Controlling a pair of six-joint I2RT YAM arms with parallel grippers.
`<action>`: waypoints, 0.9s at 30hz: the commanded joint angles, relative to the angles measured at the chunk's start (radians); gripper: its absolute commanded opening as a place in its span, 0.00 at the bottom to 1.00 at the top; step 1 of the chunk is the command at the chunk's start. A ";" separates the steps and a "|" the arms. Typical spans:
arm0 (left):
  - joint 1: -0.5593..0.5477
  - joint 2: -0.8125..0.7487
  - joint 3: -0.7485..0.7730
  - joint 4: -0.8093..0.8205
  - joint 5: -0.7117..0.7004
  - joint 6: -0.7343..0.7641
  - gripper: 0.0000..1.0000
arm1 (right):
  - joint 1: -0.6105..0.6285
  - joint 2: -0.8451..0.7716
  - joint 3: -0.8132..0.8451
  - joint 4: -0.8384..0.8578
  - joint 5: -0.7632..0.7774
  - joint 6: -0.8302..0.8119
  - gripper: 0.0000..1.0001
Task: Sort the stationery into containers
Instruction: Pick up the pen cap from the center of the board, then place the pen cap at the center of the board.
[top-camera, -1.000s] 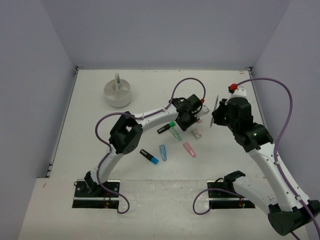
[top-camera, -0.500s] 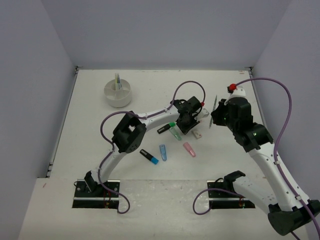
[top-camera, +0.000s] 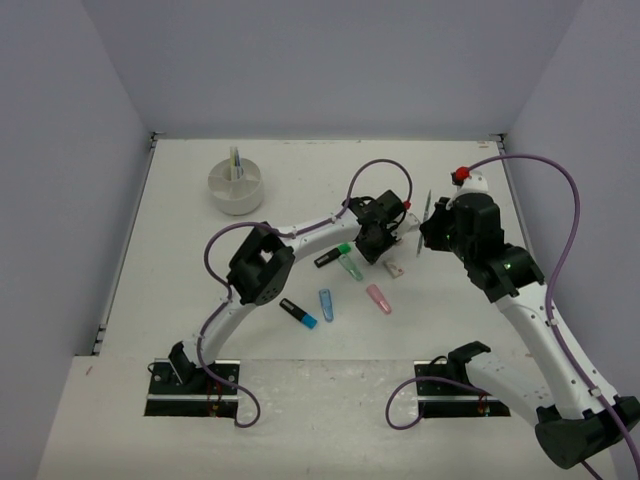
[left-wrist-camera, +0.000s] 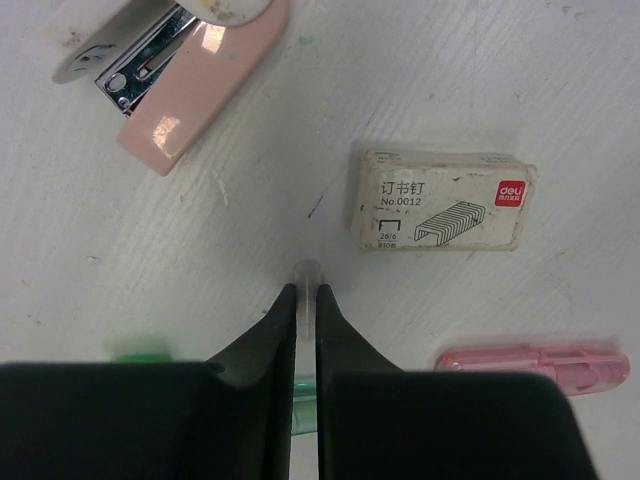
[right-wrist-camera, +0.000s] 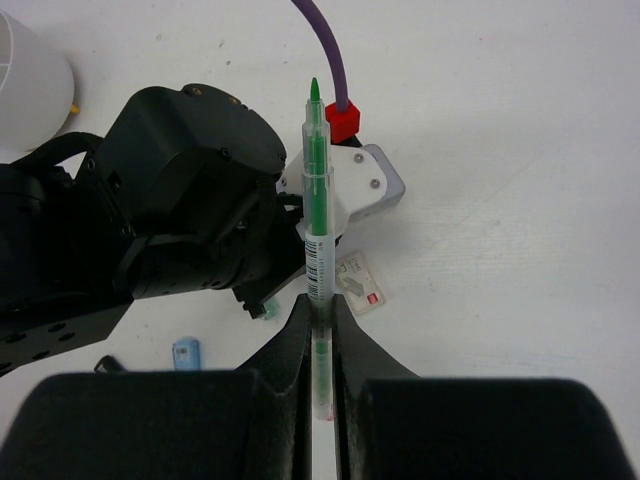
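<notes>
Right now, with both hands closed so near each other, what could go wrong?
1. The left hand pinches a small, thin clear thing; it could pivot or slip out when lifted.
2. The right hand holds a long green pen right beside the left arm's wrist; either arm moving could knock the pen.

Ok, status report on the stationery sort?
Right gripper shut on thin green clear-barrelled pen. Left gripper shut on small, thin clear thing. White round plastic tub rear-left, nothing blocking.

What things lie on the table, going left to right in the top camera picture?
tub → blue-capped black marker → green-capped black marker → blue highlighter → green highlighter → pink highlighter → staples box → stapler
</notes>
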 joint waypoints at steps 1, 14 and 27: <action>0.014 0.006 0.008 -0.024 -0.015 -0.037 0.01 | -0.003 -0.006 0.006 0.038 -0.016 -0.015 0.00; 0.256 -0.535 -0.487 0.317 -0.162 -0.514 0.00 | -0.003 -0.010 -0.003 0.052 -0.024 -0.013 0.00; 0.314 -0.986 -1.225 0.415 -0.440 -1.505 0.00 | -0.001 0.014 -0.032 0.112 -0.155 0.003 0.00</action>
